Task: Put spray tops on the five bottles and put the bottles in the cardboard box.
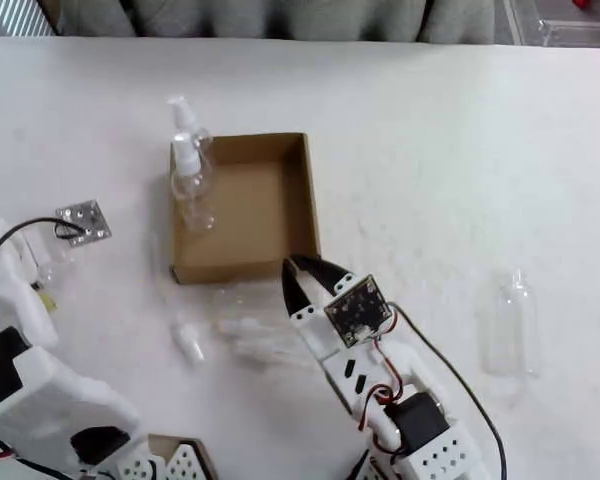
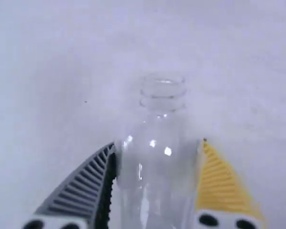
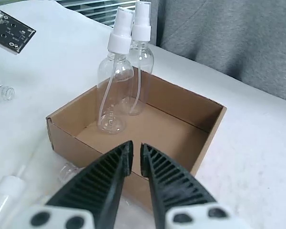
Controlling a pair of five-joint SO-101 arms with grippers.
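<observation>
Clear bottle (image 2: 152,167) (threaded) between ribbed fingers (image 2: 86,191)

No readable text — no labels, no numbers.

Overhead cam, close wrist cams; shared box (image 1: 240,268)

Two spray-topped bottles (image 1: 192,188) stand in the cardboard box (image 1: 260,215) at its 10 o'clock corner, the right claw (image 1: 291,267) sits at its 5 o'clock corner, and an uncapped bottle (image 1: 510,322) lies on the table (image 1: 430,150) out at 4 o'clock.
</observation>
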